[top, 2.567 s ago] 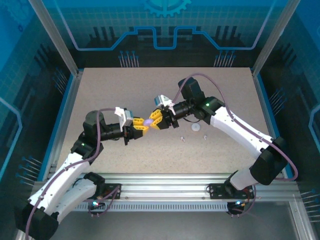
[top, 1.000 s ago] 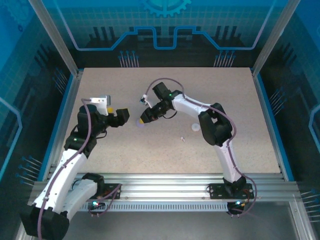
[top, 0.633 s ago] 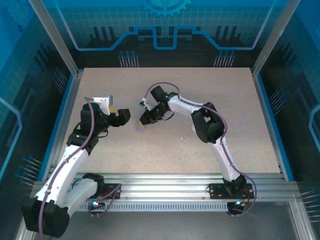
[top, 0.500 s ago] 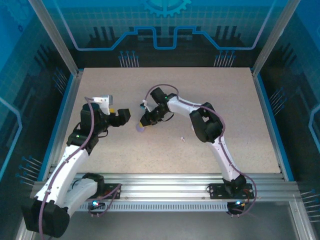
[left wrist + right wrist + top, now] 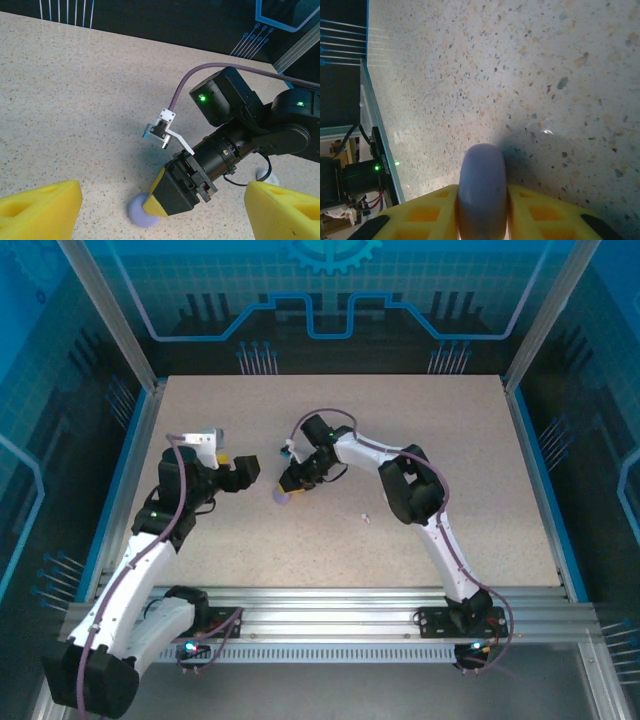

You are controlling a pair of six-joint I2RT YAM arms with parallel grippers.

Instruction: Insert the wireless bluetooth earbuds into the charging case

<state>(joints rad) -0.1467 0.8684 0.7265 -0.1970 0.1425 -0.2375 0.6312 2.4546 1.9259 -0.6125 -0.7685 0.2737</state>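
Note:
A pale purple disc-shaped charging case (image 5: 281, 497) stands on its edge against the tabletop, left of centre. My right gripper (image 5: 288, 487) is shut on the case (image 5: 481, 170), one yellow finger on each flat side. The left wrist view has the case (image 5: 137, 213) low in the frame, under the right gripper's yellow fingertip (image 5: 153, 205). My left gripper (image 5: 247, 471) hangs open just left of the case, its wide-apart yellow fingers (image 5: 42, 210) holding nothing. One tiny white earbud (image 5: 366, 517) lies on the table to the right.
The right arm's elbow (image 5: 410, 490) sits low over the table's middle. A bit of a white round case (image 5: 265, 175) peeks out behind that arm. Speckled tabletop (image 5: 330, 420) stretches to the back, with blue walls around.
The right gripper has carried the purple case left and down to the tabletop. The left gripper, earlier at the case in the middle, has pulled back left and has opened.

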